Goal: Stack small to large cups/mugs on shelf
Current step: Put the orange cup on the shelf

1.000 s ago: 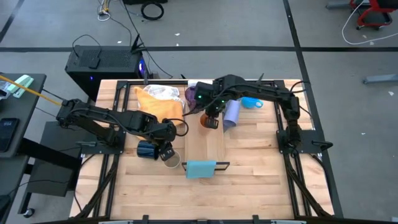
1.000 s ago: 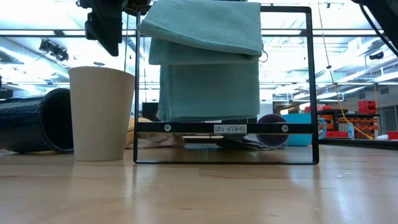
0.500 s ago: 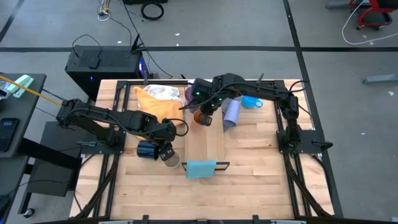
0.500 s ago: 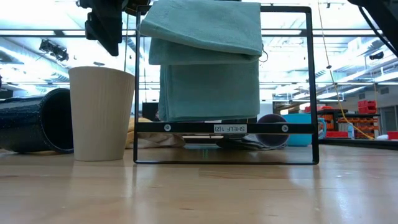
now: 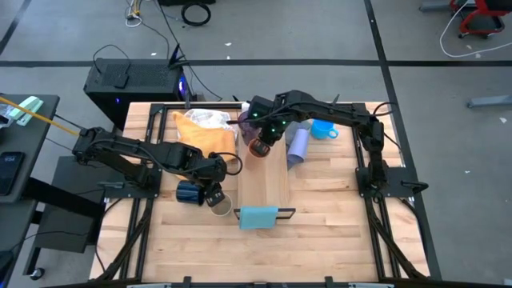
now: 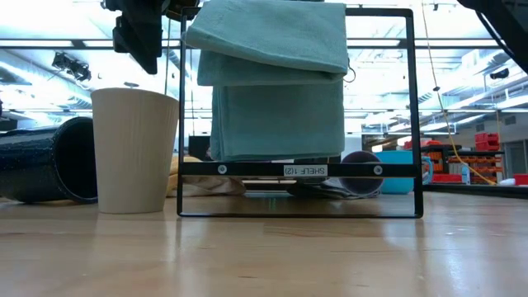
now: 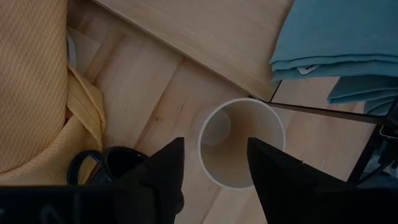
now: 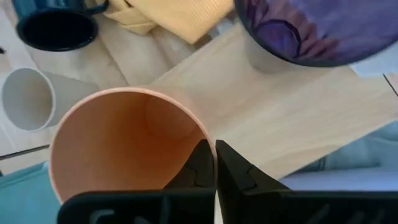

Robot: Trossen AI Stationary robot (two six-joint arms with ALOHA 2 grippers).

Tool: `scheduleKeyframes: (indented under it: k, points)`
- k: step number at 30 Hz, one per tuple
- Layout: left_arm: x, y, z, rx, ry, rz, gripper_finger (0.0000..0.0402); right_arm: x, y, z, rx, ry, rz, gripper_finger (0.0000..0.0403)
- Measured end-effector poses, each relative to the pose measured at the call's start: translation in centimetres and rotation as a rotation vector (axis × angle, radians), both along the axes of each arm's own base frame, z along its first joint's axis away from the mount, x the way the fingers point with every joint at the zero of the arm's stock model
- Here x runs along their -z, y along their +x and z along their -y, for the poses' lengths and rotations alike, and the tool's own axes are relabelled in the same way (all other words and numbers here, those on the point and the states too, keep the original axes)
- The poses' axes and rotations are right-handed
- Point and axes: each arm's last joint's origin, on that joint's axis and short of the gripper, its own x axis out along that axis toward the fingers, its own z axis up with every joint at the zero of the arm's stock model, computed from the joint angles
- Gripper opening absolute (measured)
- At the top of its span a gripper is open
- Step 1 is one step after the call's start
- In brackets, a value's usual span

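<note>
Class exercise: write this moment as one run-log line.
right claw: shut on orange cup, above shelf | left claw: open over beige cup

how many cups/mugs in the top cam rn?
6: orange cup in the right gripper over the shelf; purple tumbler at its far end; lavender cup and blue mug beside; beige cup and navy mug near the left gripper. More may be hidden.

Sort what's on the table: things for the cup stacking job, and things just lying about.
For the job:
- orange cup, held by the right gripper
- beige cup, under the left gripper
- navy mug
- lavender cup
- bright blue mug
- purple tumbler
- shelf

Lying about:
- yellow cloth
- teal towel
</note>
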Motion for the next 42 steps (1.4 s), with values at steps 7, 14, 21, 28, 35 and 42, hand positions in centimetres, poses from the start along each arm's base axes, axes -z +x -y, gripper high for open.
scheduleKeyframes:
  k: [7, 14, 21, 28, 35, 42]
  points:
    - [0.0, 0.0, 0.0, 0.0, 0.0, 0.0, 0.0177, 0.6, 0.3, 0.1, 0.0, 0.006, 0.01, 0.0]
    - [-1.4, -0.2, 0.0, 0.036, 0.008, 0.038, 0.018, 0.2, 1.2, 0.2, 0.064, 0.052, 0.117, 0.0]
    - [-4.5, -1.0, -0.2, 0.154, 0.077, 0.129, 0.0173, 0.2, 1.2, -0.3, 0.167, 0.074, 0.097, 0.0]
    - [-8.0, -3.0, -0.9, 0.239, 0.176, 0.214, 0.0175, 2.5, 2.5, -0.9, 0.262, 0.081, 0.026, 0.0]
    - [-10.9, -4.7, -1.4, 0.273, 0.278, 0.309, 0.0175, 4.1, 3.2, -2.0, 0.31, 0.027, -0.038, 0.0]
    - [-11.7, -5.6, -1.6, 0.291, 0.309, 0.329, 0.0176, 2.3, 2.1, -1.8, 0.395, -0.043, -0.011, 0.0]
